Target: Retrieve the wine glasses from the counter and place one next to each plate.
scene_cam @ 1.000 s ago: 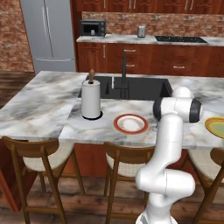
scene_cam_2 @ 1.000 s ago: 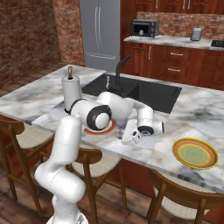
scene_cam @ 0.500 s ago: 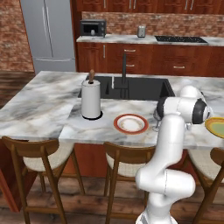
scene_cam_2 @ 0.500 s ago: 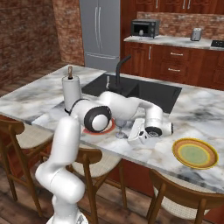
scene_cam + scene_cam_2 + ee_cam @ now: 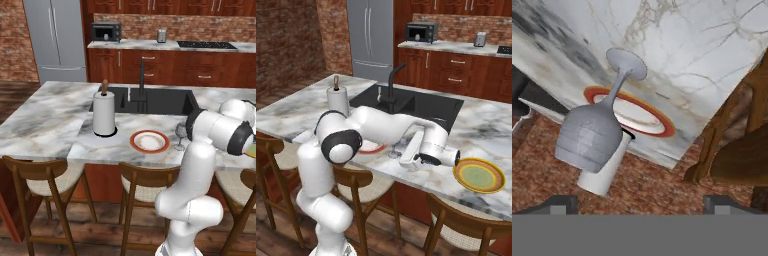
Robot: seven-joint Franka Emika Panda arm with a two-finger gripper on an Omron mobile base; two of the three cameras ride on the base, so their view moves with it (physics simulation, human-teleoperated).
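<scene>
Clearly my gripper (image 5: 639, 202) stands wide, holding nothing; the wine glass (image 5: 597, 125) beside the red plate (image 5: 637, 112) looks fragile, top-heavy, so I'd grasp its bowl.

Legible text, labels, brands, numbers, signs: none for you to log; no lettering can be read on any item in the left base, right base or hand views.
</scene>
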